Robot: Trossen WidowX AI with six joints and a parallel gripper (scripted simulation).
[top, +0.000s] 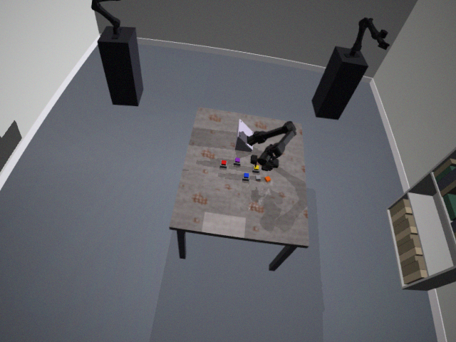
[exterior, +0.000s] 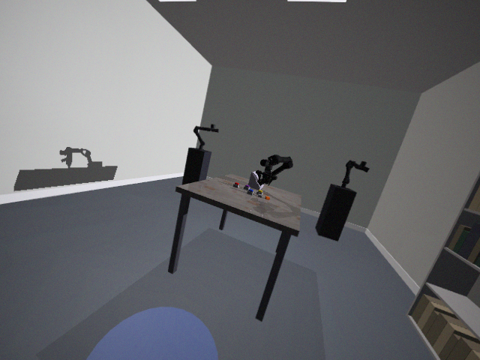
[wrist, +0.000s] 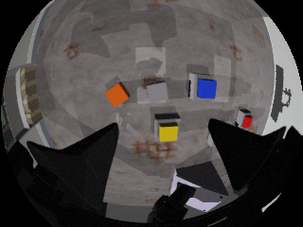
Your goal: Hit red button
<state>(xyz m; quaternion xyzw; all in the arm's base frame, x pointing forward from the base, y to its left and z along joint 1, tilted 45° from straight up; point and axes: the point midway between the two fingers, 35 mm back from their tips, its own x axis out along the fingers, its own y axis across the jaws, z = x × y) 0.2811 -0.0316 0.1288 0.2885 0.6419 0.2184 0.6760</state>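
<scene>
The red button point(top: 223, 162) point(exterior: 236, 184) point(wrist: 247, 121) sits on its small grey base at the left of the button group, its cap standing up. In the wrist view it is at the right, just beyond the right finger. My gripper point(wrist: 166, 126) is open, with nothing between the fingers. It hangs above the table near the yellow button point(top: 256, 167) point(wrist: 168, 132), well to the right of the red button in the top view. No contact with any button shows in the wrist view.
The blue button point(top: 246, 175) point(wrist: 206, 89), grey block point(top: 257, 178) point(wrist: 157, 92) and orange block point(top: 267, 179) point(wrist: 116, 95) stand near the yellow button. The purple button point(top: 237, 160) is between red and yellow, mostly hidden in the wrist view. A pale slanted panel point(top: 244, 129) stands behind them.
</scene>
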